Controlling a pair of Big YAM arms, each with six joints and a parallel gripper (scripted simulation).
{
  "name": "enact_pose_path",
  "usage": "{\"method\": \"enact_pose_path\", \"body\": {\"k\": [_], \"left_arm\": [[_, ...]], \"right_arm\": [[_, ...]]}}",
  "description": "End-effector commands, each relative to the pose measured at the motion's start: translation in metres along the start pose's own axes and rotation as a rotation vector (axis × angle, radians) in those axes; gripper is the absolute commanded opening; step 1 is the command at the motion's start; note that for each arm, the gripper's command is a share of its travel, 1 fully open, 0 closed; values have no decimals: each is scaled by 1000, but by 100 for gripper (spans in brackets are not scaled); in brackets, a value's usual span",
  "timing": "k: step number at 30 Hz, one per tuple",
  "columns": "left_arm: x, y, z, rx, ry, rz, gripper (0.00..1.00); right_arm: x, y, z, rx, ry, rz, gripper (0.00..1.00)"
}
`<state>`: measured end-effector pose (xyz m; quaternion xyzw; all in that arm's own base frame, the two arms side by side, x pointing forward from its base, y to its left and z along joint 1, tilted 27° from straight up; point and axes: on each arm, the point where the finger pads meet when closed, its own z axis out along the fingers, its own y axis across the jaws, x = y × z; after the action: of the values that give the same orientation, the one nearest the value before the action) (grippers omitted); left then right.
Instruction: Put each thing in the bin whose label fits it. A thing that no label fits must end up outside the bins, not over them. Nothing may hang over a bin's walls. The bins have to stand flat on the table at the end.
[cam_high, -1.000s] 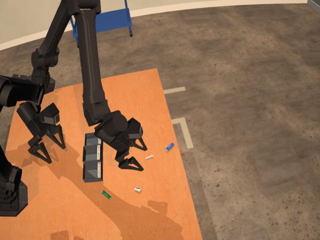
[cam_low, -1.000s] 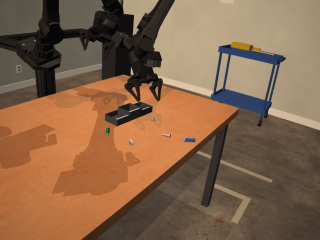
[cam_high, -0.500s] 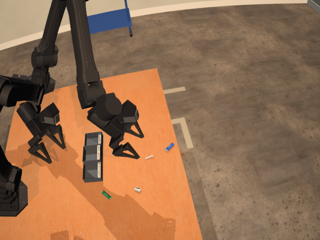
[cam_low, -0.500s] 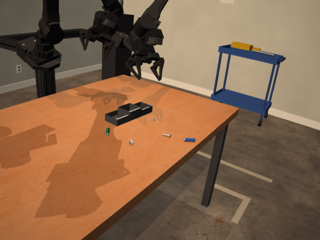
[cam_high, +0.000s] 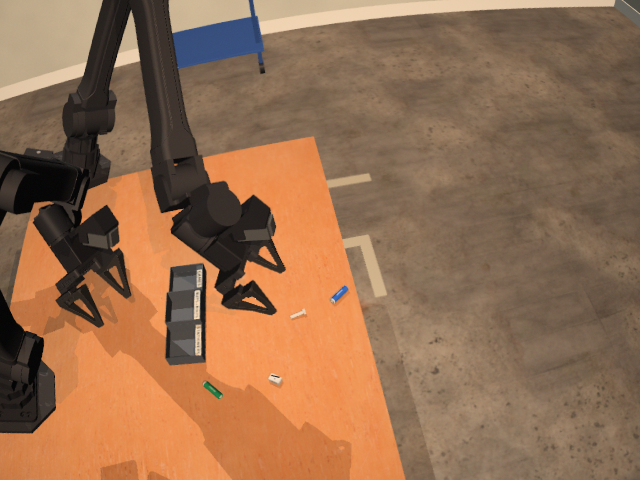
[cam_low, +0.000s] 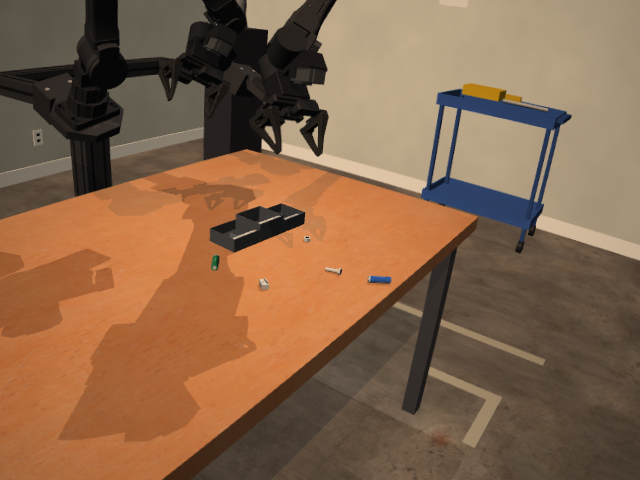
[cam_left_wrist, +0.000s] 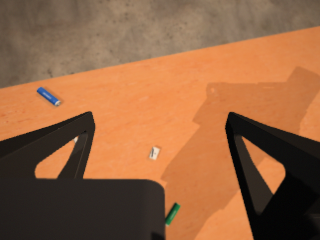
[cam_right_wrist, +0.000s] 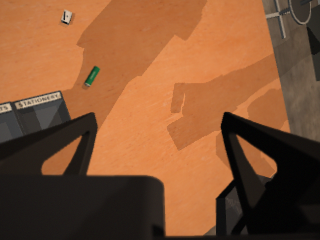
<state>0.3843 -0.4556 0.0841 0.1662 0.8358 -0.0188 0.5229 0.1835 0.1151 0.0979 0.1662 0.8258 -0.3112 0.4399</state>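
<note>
Exterior: blue cart (cam_low: 496, 202) (cam_high: 217, 43) beyond table (cam_low: 310, 335) (cam_high: 289, 170).

Bins (cam_high: 168, 330) (cam_low: 258, 240) (cam_right_wrist: 67, 116): dark grey, with white labels in black lettering
Table around the bins: orange, faint wood grain
Battery nearest the bins (cam_high: 212, 390) (cam_low: 215, 262) (cam_left_wrist: 173, 214) (cam_right_wrist: 92, 76): green
Battery well apart from the bins (cam_high: 339, 294) (cam_low: 379, 279) (cam_left_wrist: 48, 96): blue, pale end
Sharpener near the bins (cam_high: 275, 379) (cam_low: 264, 283) (cam_left_wrist: 154, 153) (cam_right_wrist: 66, 17): white, black mark
Bolt apart from the bins (cam_high: 298, 314) (cam_low: 333, 270): off-white
Cart beyond the bins (cam_high: 217, 42) (cam_low: 480, 198): blue
</note>
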Motion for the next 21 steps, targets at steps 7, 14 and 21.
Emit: {"method": "enact_pose_path", "body": {"k": [7,14,21], "left_arm": [[-7,-2,-5,5,-4,-9,100],[-9,5,-5,0,2,-9,100],[-13,21,-7,-11,17,-9,100]], "right_arm": [[-1,1,-1,-4,1,3,100],[-1,1,-1,-4,1,3,100],[-1,1,-1,-4,1,3,100]]}}
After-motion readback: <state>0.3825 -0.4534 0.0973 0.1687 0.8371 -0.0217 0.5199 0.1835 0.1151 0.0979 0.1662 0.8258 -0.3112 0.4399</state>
